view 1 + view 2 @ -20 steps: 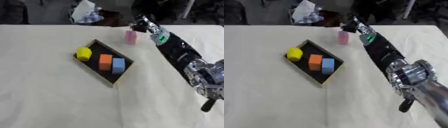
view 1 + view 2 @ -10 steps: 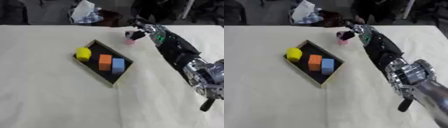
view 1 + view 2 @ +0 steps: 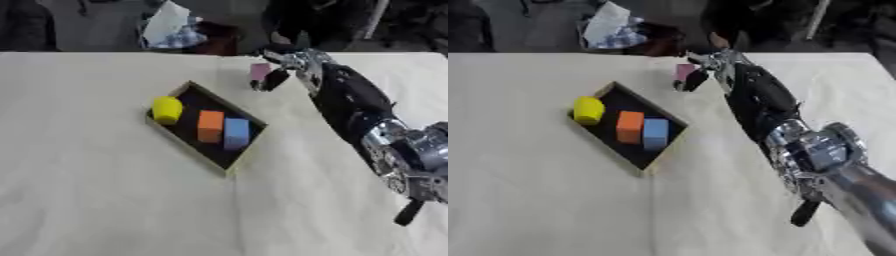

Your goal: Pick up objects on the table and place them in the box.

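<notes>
The right hand [image 3: 282,67] has come down onto the pink block [image 3: 260,71] at the table's one o'clock; a second ago it stood just behind it; now its fingers are still open at the block, so the pick looks begun; the block is small, pale pink and upright, just beyond the black box [image 3: 189,146], where yellow, orange and blue pieces lie.

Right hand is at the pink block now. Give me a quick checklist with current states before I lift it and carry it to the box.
1. Right hand closed round the pink block: not yet, still open.
2. Block clear of the table: cannot tell.
3. Box upright, open: ok.
4. Free space in box beside the yellow piece, orange block and blue block: ok, toward its near and far ends.
5. Path from block to box unobstructed: ok.
</notes>
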